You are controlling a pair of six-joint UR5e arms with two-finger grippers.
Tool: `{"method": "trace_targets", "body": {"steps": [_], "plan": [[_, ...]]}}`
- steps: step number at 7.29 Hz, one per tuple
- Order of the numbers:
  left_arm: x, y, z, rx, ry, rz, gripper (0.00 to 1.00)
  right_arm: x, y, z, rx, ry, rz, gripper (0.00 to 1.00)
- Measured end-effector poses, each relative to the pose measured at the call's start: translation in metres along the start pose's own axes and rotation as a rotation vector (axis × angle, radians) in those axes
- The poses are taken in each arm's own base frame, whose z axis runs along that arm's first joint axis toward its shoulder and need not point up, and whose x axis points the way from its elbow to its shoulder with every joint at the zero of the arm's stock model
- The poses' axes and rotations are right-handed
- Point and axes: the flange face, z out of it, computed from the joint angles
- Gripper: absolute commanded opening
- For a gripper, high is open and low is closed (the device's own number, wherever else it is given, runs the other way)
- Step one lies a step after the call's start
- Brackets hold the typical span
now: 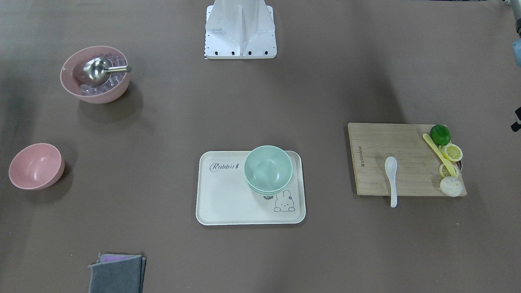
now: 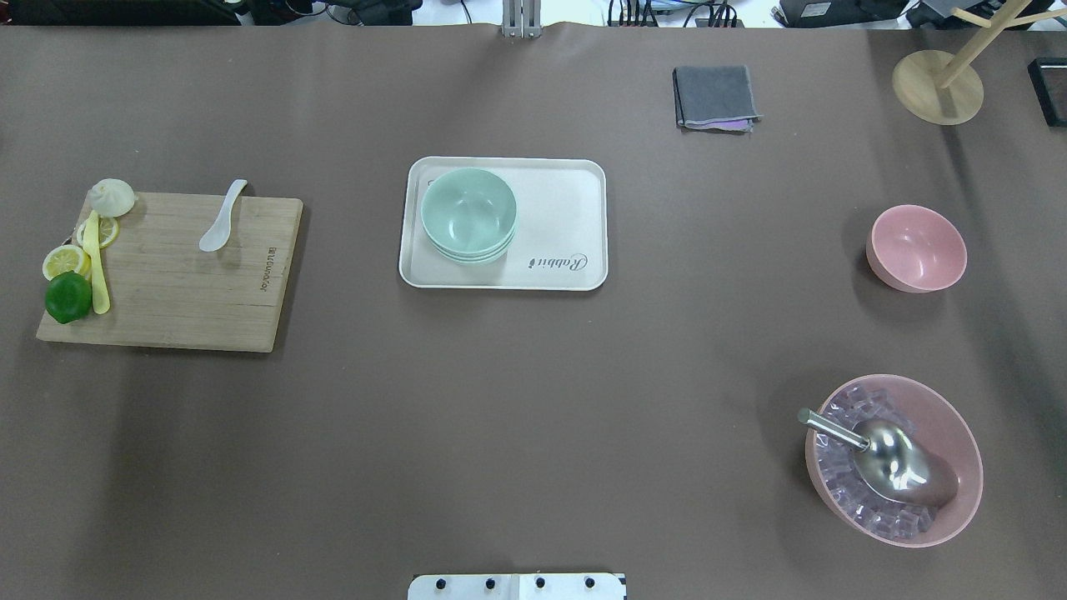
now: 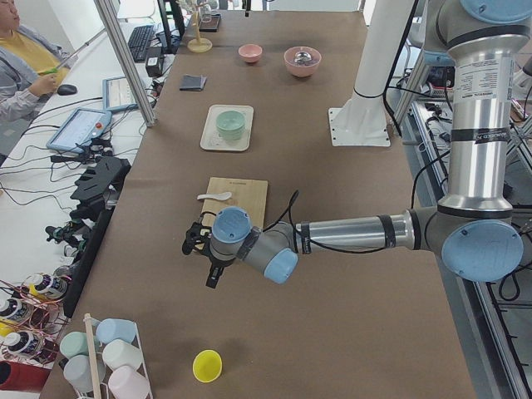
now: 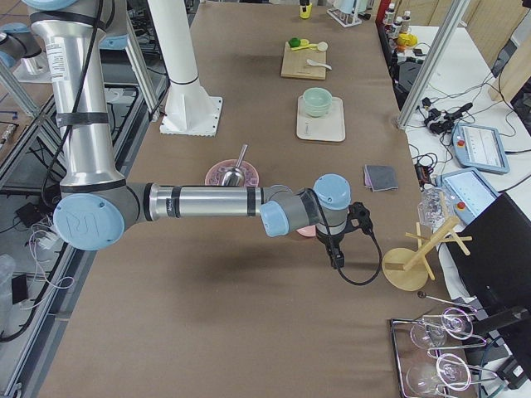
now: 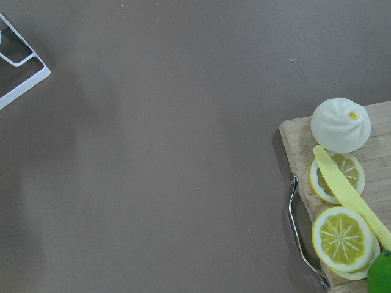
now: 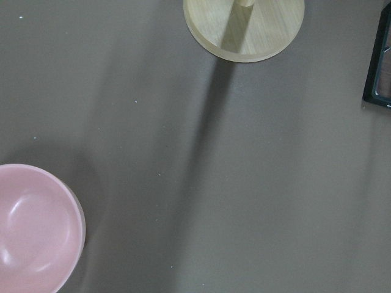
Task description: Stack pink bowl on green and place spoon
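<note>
Status: no step of the task is complete. At the left of the overhead view, the white spoon [image 2: 222,228] lies on the cutting board [image 2: 183,275], its handle overhanging the board's far edge; sliced lemon, a lime, a bun and a yellow knife occupy the board's outer end. At centre, the green bowl [image 2: 467,212] sits upright on the tray [image 2: 567,208], apparently the top of a small nest of green bowls, and it is empty. At the right, the pink bowl [image 2: 917,247] stands upright and empty on the bare tabletop, well apart from the tray. A larger pink bowl [image 2: 946,412] holding ice cubes and a metal scoop [image 2: 892,462] stands nearer the robot base. The left claw [image 3: 219,264] hangs beyond the outer end of the cutting board. The right claw [image 4: 329,247] hangs near the pink bowl. Both appear only in the side views, and both are open; neither appears to carry anything. Outstanding: grasp the pink bowl, nest it in the green bowl, then transfer the spoon.
</note>
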Motion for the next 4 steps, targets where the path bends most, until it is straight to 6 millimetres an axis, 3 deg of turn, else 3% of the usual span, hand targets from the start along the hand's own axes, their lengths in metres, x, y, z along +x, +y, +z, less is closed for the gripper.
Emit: {"method": "trace_targets", "body": {"steps": [2,4], "plan": [[0.022,-0.014,-0.016,-0.049,0.017,-0.038,0.99,0.004,0.002,-0.001,-0.005,0.002,0.013,1.00],[0.025,-0.013,-0.019,-0.064,0.020,-0.006,0.99,0.012,0.004,-0.003,-0.039,-0.002,0.052,1.00]]}}
